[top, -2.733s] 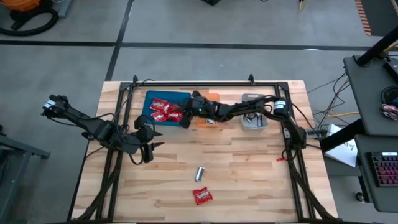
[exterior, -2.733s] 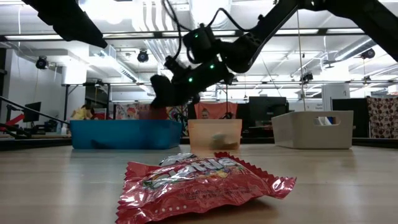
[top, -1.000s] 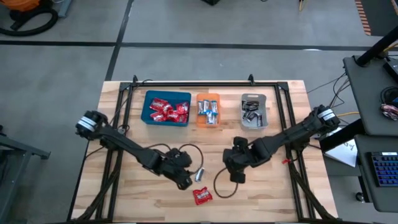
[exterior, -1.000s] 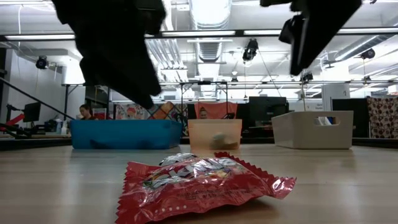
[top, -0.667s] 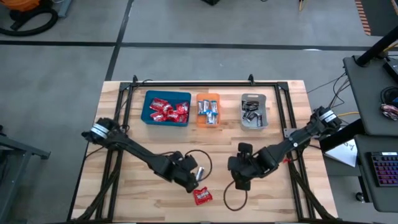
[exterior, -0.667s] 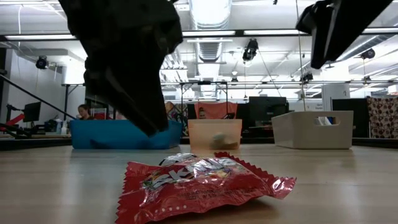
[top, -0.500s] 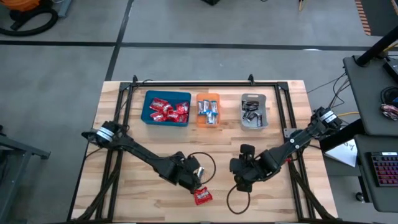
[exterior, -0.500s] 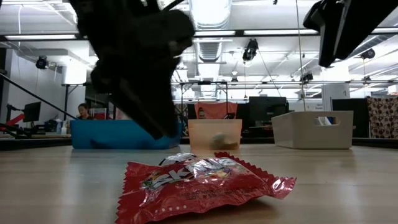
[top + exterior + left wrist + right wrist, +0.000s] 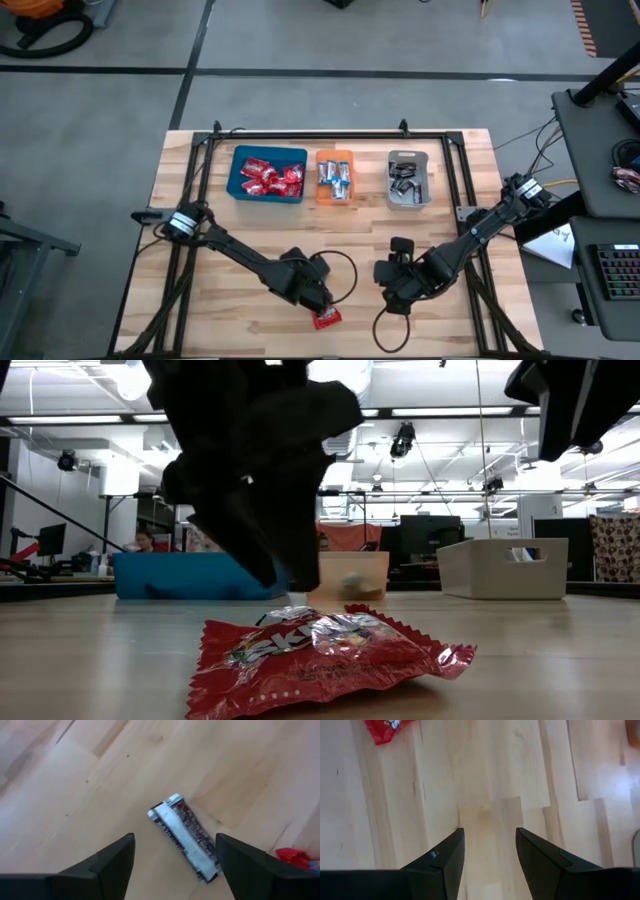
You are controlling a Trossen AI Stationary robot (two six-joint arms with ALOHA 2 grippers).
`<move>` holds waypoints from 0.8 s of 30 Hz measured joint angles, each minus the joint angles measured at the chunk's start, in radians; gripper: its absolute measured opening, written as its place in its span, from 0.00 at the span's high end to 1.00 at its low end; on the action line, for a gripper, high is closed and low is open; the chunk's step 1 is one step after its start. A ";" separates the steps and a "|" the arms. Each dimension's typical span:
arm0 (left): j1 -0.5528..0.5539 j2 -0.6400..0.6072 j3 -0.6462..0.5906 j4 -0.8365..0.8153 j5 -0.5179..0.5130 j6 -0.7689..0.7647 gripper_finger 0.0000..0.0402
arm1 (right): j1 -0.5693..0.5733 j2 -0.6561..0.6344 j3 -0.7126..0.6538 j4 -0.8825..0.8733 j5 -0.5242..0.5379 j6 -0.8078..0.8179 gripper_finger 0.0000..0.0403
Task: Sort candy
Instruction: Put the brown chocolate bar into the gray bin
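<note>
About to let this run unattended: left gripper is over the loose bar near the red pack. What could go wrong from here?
1. The left gripper is open over the dark-and-white bar, which lies skewed between the fingers; closing may twist it or catch one end.
2. The red pack lies close by; it may get nudged or pinched too.

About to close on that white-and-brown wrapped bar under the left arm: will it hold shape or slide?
The bar lies flat and looks thin, so probably light and apt to skid on the smooth table. Its crimped wrapper ends likely crumple. The left gripper, jaws open, straddles it.
</note>
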State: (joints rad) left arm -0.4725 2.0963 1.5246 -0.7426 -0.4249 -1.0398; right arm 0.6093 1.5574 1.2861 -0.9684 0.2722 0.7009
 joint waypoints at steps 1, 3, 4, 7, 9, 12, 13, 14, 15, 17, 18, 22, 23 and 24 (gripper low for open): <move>0.000 0.002 0.000 0.011 -0.001 -0.002 0.35 | 0.002 0.000 0.000 0.000 0.000 0.004 0.58; 0.000 0.008 0.001 0.025 -0.002 -0.003 0.32 | 0.003 0.000 0.000 0.000 0.000 0.008 0.58; 0.000 0.012 0.001 0.031 -0.002 -0.003 0.31 | 0.003 0.000 0.000 0.000 0.000 0.009 0.58; 0.000 0.023 0.001 0.043 -0.002 -0.001 0.30 | 0.002 0.000 0.000 0.000 0.001 0.008 0.58; 0.000 0.034 0.001 0.044 -0.003 -0.001 0.30 | 0.002 0.000 0.000 0.000 0.002 0.008 0.58; 0.000 0.063 0.000 0.047 -0.004 0.000 0.30 | 0.002 0.000 0.000 0.000 0.010 0.008 0.58; 0.000 0.067 0.001 0.053 -0.008 0.003 0.30 | 0.002 0.000 0.000 0.001 0.012 0.008 0.58; 0.000 0.071 0.001 0.053 -0.011 0.007 0.30 | 0.002 0.000 0.000 0.001 0.014 0.008 0.58; -0.001 0.077 0.001 0.058 -0.015 0.011 0.30 | 0.002 0.000 0.000 0.001 0.016 0.008 0.58; -0.001 0.083 0.003 0.061 -0.020 0.028 0.31 | 0.002 0.000 0.000 0.001 0.018 0.007 0.58; -0.002 0.085 0.003 0.062 -0.020 0.036 0.32 | 0.002 0.000 0.000 0.003 0.018 0.007 0.58; -0.005 0.087 0.003 0.070 -0.028 0.058 0.42 | 0.002 0.000 0.000 0.004 0.020 0.007 0.58; -0.005 0.087 0.003 0.072 -0.028 0.060 0.46 | 0.002 0.000 0.000 0.005 0.021 0.007 0.58; -0.006 0.088 0.003 0.074 -0.028 0.063 0.49 | 0.002 0.000 0.000 0.005 0.025 0.006 0.58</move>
State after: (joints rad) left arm -0.4782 2.1841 1.5280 -0.6691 -0.4531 -0.9770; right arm 0.6109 1.5574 1.2861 -0.9634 0.2969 0.7074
